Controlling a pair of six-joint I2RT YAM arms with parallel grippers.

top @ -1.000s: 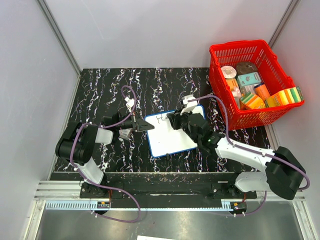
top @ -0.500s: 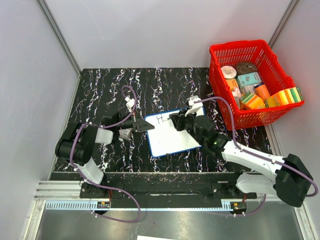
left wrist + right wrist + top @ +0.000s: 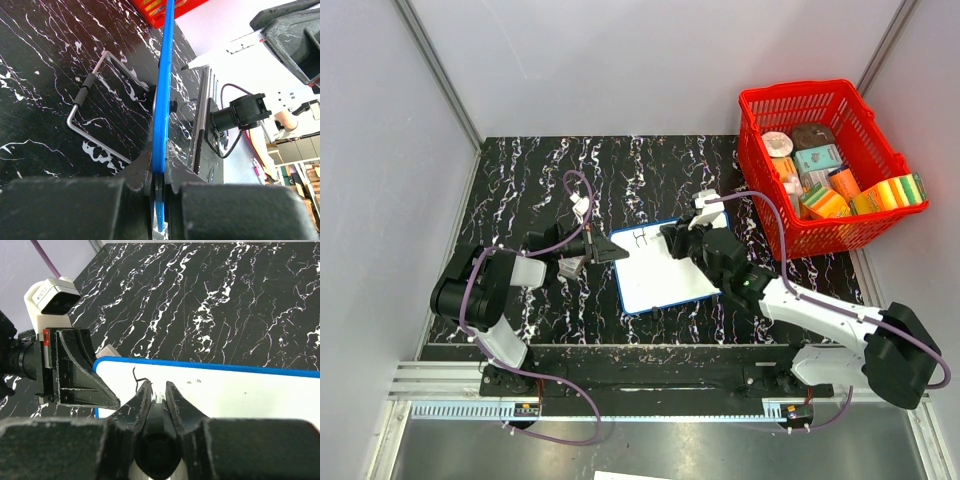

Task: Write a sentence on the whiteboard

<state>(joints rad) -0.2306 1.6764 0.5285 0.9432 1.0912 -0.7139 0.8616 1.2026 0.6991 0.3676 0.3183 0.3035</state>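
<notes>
Above the table, left tool clamps the whiteboard.

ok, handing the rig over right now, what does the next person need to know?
Left gripper: shut on the blue rim of the whiteboard, steadying it.
Right gripper: shut on the marker, tip near the board's upper left corner.
Done: only a few strokes of the sentence are on the board.
Left: nearly all the writing. Keep both grips as they are.
</notes>
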